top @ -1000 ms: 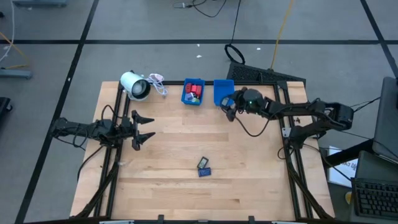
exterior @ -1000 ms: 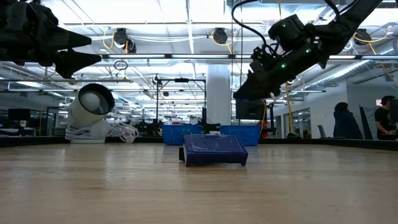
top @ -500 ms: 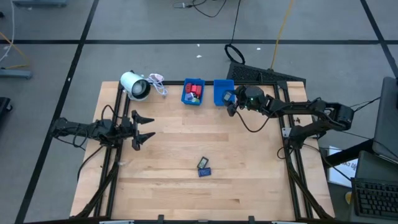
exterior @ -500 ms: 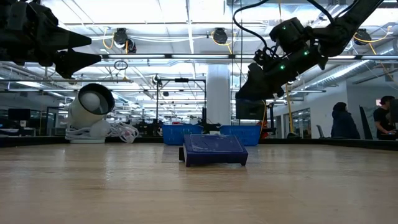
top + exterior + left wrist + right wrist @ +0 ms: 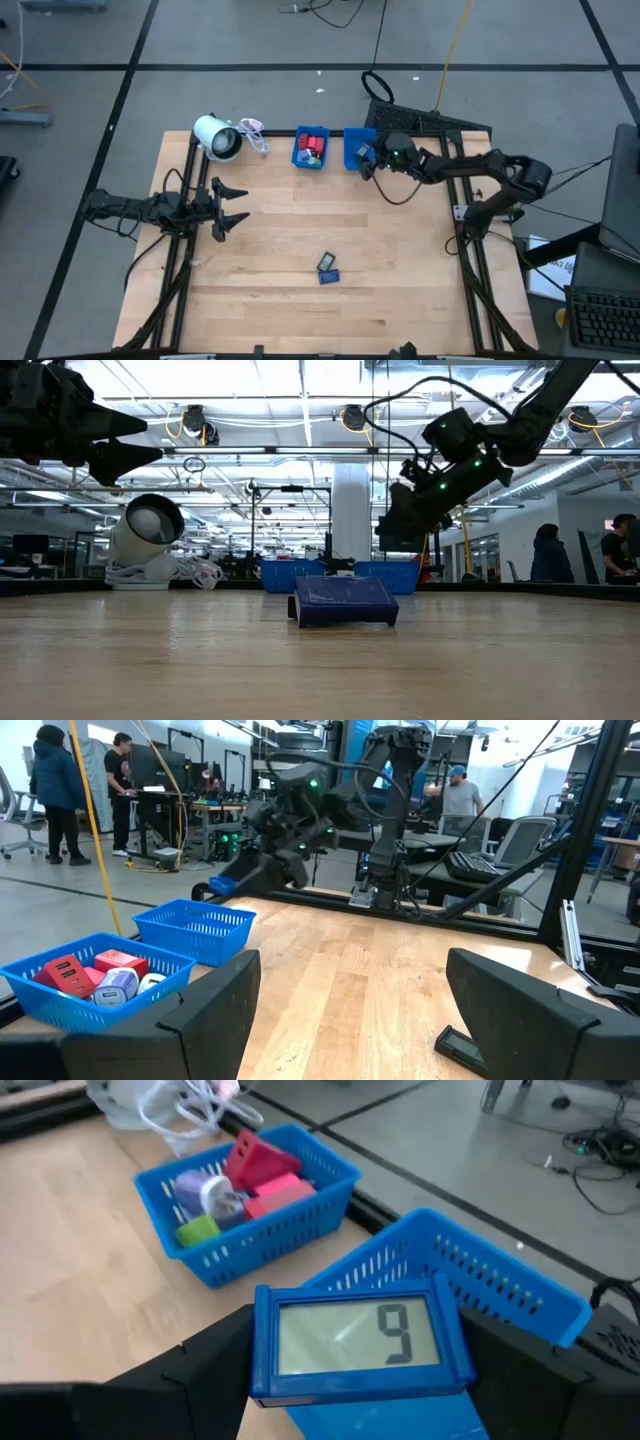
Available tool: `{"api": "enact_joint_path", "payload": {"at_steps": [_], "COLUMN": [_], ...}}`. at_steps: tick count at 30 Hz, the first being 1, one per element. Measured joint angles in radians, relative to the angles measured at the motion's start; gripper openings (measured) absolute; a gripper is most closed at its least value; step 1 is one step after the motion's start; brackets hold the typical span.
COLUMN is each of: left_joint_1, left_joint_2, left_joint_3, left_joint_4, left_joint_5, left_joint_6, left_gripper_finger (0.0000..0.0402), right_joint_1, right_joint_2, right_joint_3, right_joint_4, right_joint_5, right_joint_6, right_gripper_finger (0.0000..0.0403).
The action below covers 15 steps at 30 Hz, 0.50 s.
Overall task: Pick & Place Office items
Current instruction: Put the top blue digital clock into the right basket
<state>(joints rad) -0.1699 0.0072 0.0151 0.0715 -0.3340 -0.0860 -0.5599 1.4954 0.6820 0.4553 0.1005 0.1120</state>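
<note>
From above, your right claw [image 5: 366,164] sits at the back of the worktop [image 5: 400,270], right at the near edge of the empty blue bin [image 5: 358,146]. The second blue bin [image 5: 311,147] stands just beside it toward the left arm, holding red and pink pieces [image 5: 313,144]. A white lamp [image 5: 217,137] with a tangle of cord lies further along the back edge. Your left claw [image 5: 230,209] waits over the left side of the worktop, fingers spread and empty. Two small dark and blue items [image 5: 327,268] lie together near the front middle, well apart from both arms.

From worktop level, a blue flat item [image 5: 343,601] lies in the foreground, the bins low behind it. The right claw [image 5: 398,530] hangs above them, tilted downward; the left claw [image 5: 130,440] points inward, high up. People stand in the room beyond.

Through your left wrist camera, the spread fingers [image 5: 180,1020] frame the worktop, the filled bin [image 5: 90,982] and the empty bin [image 5: 196,928] behind it off to the left, with the right arm [image 5: 300,820] beyond.

Through your right wrist camera, the claw [image 5: 360,1380] pinches a blue gadget with a grey display [image 5: 358,1338] showing a single digit, held just at the empty bin's wall [image 5: 480,1270]. The other bin [image 5: 250,1200] holds red, pink, green and white pieces [image 5: 262,1175].
</note>
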Motion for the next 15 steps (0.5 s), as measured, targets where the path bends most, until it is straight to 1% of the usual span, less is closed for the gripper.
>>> {"api": "enact_joint_path", "payload": {"at_steps": [7, 15], "left_joint_1": [0.000, 0.000], "left_joint_2": [0.000, 0.000], "left_joint_3": [0.000, 0.000], "left_joint_4": [0.000, 0.000], "left_joint_5": [0.000, 0.000], "left_joint_6": [0.000, 0.000], "left_gripper_finger": [0.0324, 0.0324], "right_joint_1": [-0.033, -0.064], "right_joint_2": [0.099, 0.163], "right_joint_3": [0.079, 0.090], "right_joint_4": [0.005, 0.004], "right_joint_5": [-0.001, 0.000], "right_joint_6": [-0.004, 0.000], "right_gripper_finger": [0.0294, 0.0294]}}
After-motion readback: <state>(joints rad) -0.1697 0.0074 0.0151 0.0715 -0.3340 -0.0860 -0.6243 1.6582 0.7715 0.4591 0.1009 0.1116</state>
